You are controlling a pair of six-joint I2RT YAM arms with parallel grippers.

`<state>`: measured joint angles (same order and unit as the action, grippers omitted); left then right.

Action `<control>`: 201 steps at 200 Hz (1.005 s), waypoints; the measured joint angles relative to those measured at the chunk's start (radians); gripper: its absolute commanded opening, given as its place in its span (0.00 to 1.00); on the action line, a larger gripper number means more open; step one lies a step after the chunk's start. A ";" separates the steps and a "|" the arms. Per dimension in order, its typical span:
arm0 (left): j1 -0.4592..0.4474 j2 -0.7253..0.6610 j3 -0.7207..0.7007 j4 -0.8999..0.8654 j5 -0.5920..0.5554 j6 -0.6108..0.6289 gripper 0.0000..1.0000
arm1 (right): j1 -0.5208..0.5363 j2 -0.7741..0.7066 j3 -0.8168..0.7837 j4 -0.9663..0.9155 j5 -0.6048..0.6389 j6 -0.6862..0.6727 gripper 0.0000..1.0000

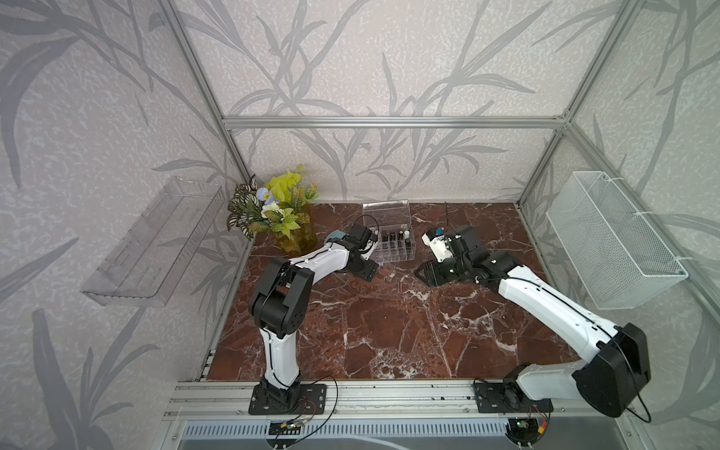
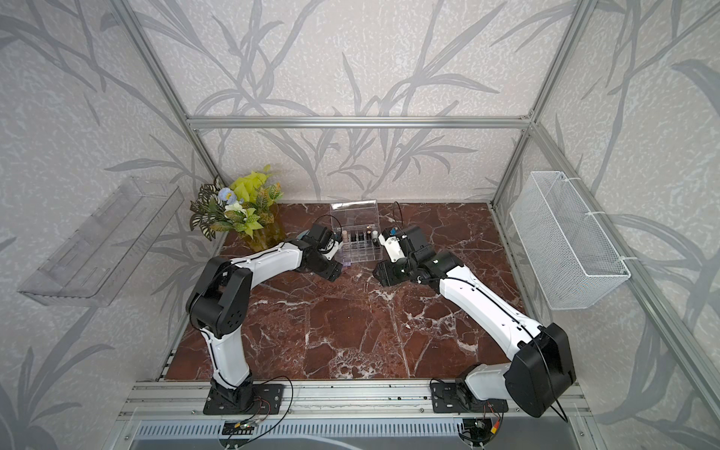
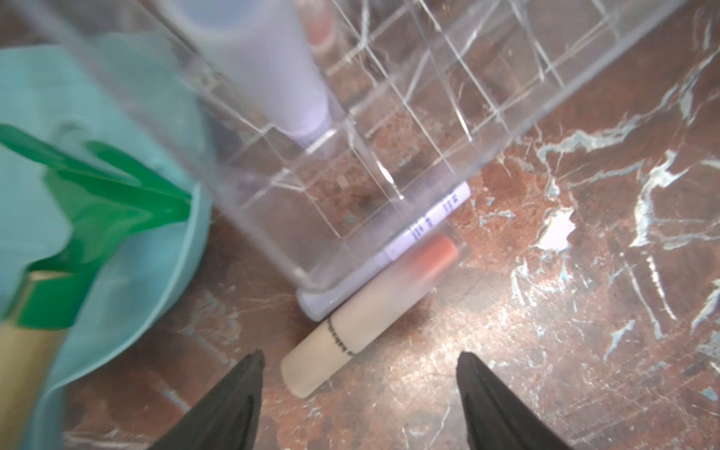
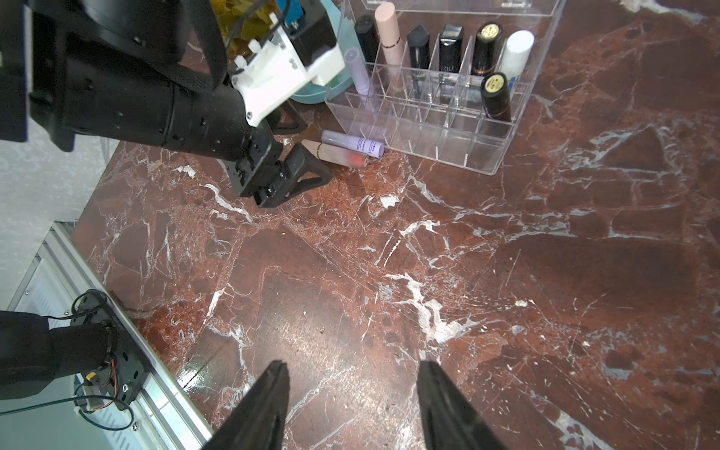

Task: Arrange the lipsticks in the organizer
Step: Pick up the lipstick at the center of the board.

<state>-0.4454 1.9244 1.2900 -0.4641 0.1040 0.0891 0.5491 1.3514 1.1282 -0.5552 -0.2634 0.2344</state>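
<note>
The clear organizer [image 1: 394, 249] [image 4: 448, 128] stands at the back of the marble table, lid up. In it stand several dark lipsticks [image 4: 451, 46], a white one [image 4: 516, 52], a pale pink one [image 4: 387, 33] and a lilac one [image 3: 269, 74]. Two more lie on the table against its front wall: a lilac tube [image 3: 417, 233] [image 4: 352, 142] and a pale pink tube [image 3: 346, 331] [image 4: 337, 155]. My left gripper [image 3: 358, 356] is open and low over the table, with the pink tube's near end between its fingers, close to one finger. My right gripper [image 4: 352, 368] is open over bare marble, holding nothing.
A teal bowl [image 3: 128, 218] holding a green toy rake [image 3: 101, 210] sits right beside the organizer. A vase of artificial plants [image 1: 282, 222] stands at the back left. A clear tray [image 1: 152, 241] hangs on the left wall, a white wire basket [image 1: 611, 241] on the right.
</note>
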 measured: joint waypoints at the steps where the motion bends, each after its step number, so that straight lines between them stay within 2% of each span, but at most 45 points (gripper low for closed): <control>1: 0.000 0.002 0.000 0.000 0.000 0.000 0.79 | 0.000 0.000 0.000 0.000 0.000 0.000 0.57; 53: -0.005 0.030 0.013 -0.008 0.008 0.008 0.73 | -0.003 -0.005 0.000 -0.001 -0.008 0.000 0.57; 97: -0.014 0.056 0.020 -0.009 -0.001 0.006 0.58 | -0.004 -0.013 0.000 -0.005 -0.008 -0.001 0.57; 138: -0.042 0.058 0.020 -0.006 -0.010 0.005 0.54 | -0.008 -0.021 0.000 -0.012 -0.008 -0.003 0.57; 175: -0.075 0.059 0.020 -0.003 -0.015 0.003 0.35 | -0.010 -0.028 0.000 -0.020 -0.009 -0.004 0.57; 201: -0.104 0.059 0.020 -0.004 -0.022 0.002 0.25 | -0.012 -0.029 0.000 -0.027 -0.010 -0.004 0.57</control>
<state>-0.5491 1.9831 1.3102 -0.4679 0.0818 0.0914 0.5373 1.3228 1.1282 -0.5819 -0.2729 0.2306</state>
